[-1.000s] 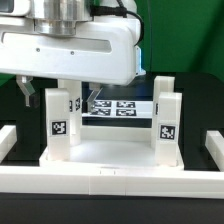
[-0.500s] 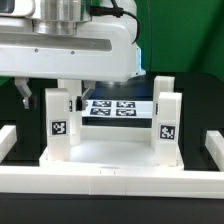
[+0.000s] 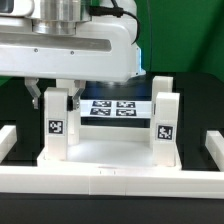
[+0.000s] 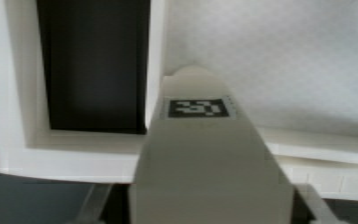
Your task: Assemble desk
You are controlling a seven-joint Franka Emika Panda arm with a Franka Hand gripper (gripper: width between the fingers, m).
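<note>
While the arm hung low over the table, the scene read as follows.
Desk panel [image 3: 105, 155]: white, lying rim-up against the front rail [image 3: 110, 180].
Legs: near leg at the exterior view's left [image 3: 57, 122], near leg at its right [image 3: 164, 122], both upright in corner sockets, tags facing out; another leg behind each.
Gripper [image 3: 56, 92]: fingers narrowed around the left near leg's top.
Marker board [image 3: 118, 107]: flat behind the desk, partly hidden.
Wrist view: leg top [image 4: 201, 108] close below the camera, blocking much of the panel.
</note>
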